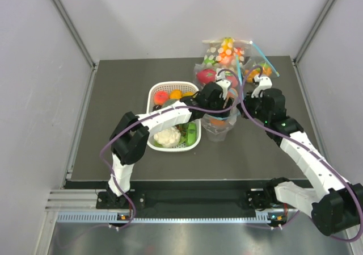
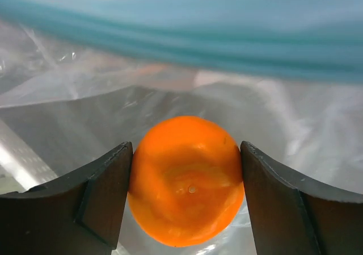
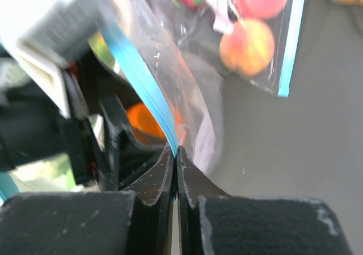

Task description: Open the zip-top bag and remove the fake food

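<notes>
The dark grey table point(image 1: 113, 96) carries a white basket point(image 1: 170, 84), the zip-top bag point(image 1: 218, 131) just right of it, and other clear bags of toy food point(image 1: 226, 51) at the far edge.

The round fruit point(image 2: 186, 181) is orange and the clear zip-top bag point(image 2: 85, 96) has a light-blue zip strip point(image 2: 181, 39).

A dark grey worktop point(image 1: 244, 159) sat boxed in by plain white walls point(image 1: 170, 16) on the left, far and right, under even light. A slotted metal rail point(image 1: 187, 216) ran along its near edge.
</notes>
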`<state>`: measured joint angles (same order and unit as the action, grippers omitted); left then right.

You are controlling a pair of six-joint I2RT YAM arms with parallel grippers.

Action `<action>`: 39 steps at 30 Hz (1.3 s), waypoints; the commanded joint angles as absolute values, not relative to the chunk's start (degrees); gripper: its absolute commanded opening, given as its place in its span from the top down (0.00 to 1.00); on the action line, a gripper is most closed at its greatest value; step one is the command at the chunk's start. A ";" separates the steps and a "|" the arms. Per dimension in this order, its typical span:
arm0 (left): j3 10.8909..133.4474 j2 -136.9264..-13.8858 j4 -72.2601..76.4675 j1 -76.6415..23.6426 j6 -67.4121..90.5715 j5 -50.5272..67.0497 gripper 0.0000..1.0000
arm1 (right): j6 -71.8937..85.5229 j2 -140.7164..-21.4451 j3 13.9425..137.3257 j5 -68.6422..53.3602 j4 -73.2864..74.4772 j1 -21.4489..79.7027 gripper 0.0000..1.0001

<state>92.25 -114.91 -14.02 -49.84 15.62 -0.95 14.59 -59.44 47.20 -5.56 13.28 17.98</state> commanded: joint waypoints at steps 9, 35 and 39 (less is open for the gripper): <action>89.57 -109.96 -10.13 -50.71 12.74 -4.21 0.82 | 12.57 -64.77 53.70 -3.07 10.37 17.58 1.00; 95.09 -108.54 -0.53 -46.50 21.09 -0.26 0.82 | 13.27 -65.13 44.21 -4.66 7.47 16.61 1.00; 95.63 -108.63 -1.05 -45.88 22.23 3.85 0.82 | 13.27 -65.39 43.95 -4.75 7.30 16.61 1.00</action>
<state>92.05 -109.32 -6.90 -47.37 20.49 1.85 13.30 -66.37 44.64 -5.04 7.11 17.28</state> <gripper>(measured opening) 0.766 0.007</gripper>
